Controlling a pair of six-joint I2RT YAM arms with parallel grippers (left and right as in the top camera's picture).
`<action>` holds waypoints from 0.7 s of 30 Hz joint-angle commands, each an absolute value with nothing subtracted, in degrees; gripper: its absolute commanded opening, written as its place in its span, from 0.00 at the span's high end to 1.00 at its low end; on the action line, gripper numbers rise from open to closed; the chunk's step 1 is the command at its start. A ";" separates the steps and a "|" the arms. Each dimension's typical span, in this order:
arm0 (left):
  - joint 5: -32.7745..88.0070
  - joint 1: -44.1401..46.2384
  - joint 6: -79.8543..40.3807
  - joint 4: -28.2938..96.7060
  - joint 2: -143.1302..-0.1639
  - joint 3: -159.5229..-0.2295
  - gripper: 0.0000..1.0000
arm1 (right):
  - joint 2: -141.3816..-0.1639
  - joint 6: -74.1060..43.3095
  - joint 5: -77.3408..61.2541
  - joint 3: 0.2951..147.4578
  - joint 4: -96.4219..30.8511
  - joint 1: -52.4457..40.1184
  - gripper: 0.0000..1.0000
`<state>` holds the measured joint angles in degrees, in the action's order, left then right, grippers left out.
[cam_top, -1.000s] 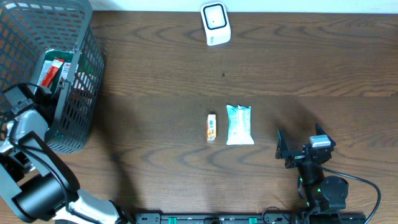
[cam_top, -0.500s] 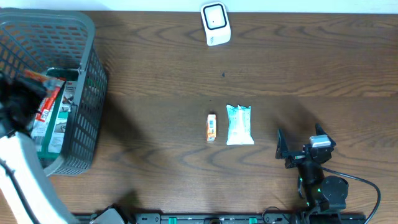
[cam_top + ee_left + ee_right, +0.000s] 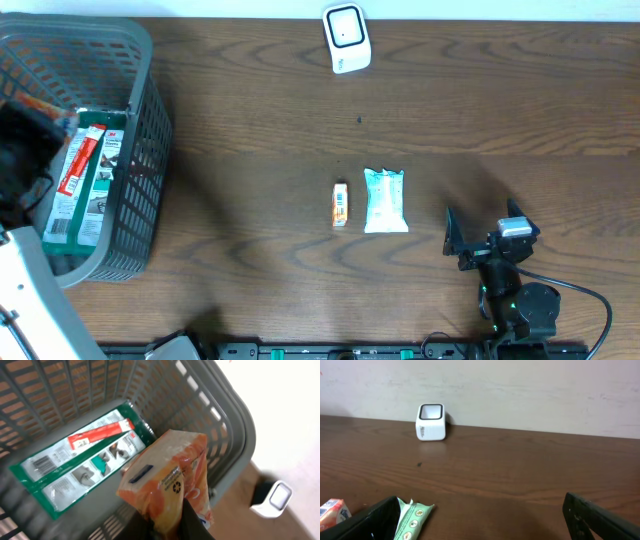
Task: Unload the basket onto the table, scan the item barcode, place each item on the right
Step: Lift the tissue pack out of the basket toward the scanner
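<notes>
My left gripper point(image 3: 167, 527) is shut on an orange plastic packet point(image 3: 170, 477) and holds it above the grey basket point(image 3: 235, 425). From overhead the packet point(image 3: 45, 112) shows at the basket's left side, with the left gripper point(image 3: 28, 140) blurred below it. The white barcode scanner point(image 3: 346, 38) stands at the table's far edge; it also shows in the left wrist view, scanner point(image 3: 277, 497), and the right wrist view, scanner point(image 3: 431, 422). My right gripper point(image 3: 478, 243) rests low at the front right, open and with nothing in it.
A flat green package point(image 3: 85, 180) with a red packet on top lies in the basket point(image 3: 150, 150). A small orange box point(image 3: 340, 204) and a mint-green packet point(image 3: 386, 200) lie mid-table, just left of the right gripper point(image 3: 485, 525).
The left gripper has risen out of the basket with the orange packet in it. The basket, tilted a second ago, has settled flat. The right arm has not moved.
</notes>
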<state>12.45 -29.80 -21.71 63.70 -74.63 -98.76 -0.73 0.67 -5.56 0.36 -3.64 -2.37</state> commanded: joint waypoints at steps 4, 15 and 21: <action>-0.64 -17.96 -16.64 68.60 -74.91 -105.10 0.93 | -0.67 0.91 -5.43 0.32 -3.86 -3.09 0.01; -8.80 1.98 -12.69 71.09 -76.71 -107.02 0.93 | -0.67 0.91 -5.43 0.32 -3.86 -3.09 0.01; -13.61 11.55 -16.47 79.50 -84.66 -107.00 0.93 | -0.67 0.91 -5.43 0.32 -3.86 -3.09 0.01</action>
